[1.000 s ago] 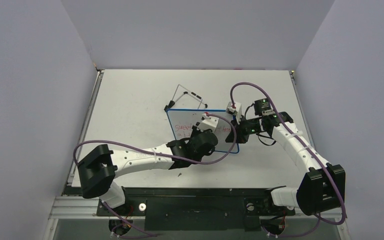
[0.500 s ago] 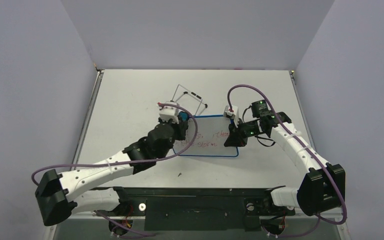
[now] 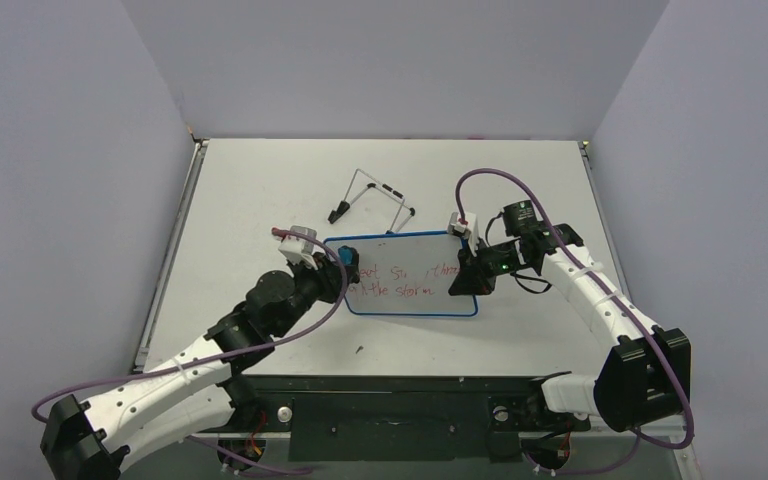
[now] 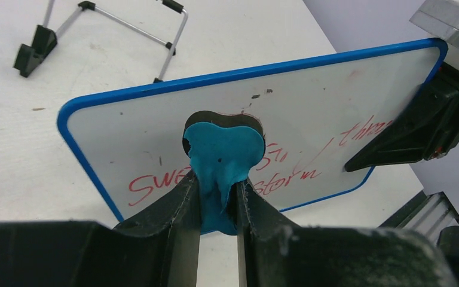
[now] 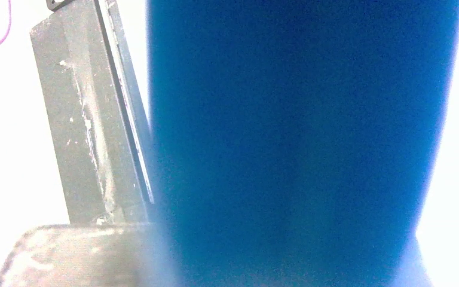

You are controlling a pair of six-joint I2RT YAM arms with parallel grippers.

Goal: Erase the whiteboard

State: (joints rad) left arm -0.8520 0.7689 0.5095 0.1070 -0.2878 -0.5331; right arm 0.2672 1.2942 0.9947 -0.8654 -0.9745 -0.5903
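- The left gripper [image 4: 218, 197] is clenched on a teal eraser [image 4: 222, 146], which is held just off the whiteboard [image 4: 311, 95] near its left end.
- The right gripper [image 3: 463, 280] clamps the whiteboard's right edge, mid-table [image 3: 260, 200].

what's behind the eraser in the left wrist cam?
The whiteboard, red handwriting showing on either side. The eraser covers the middle of the writing, so that part is unreadable.

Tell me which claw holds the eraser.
The left claw, pinching the teal eraser at the whiteboard's left side; the right claw clamps the whiteboard's right edge instead.
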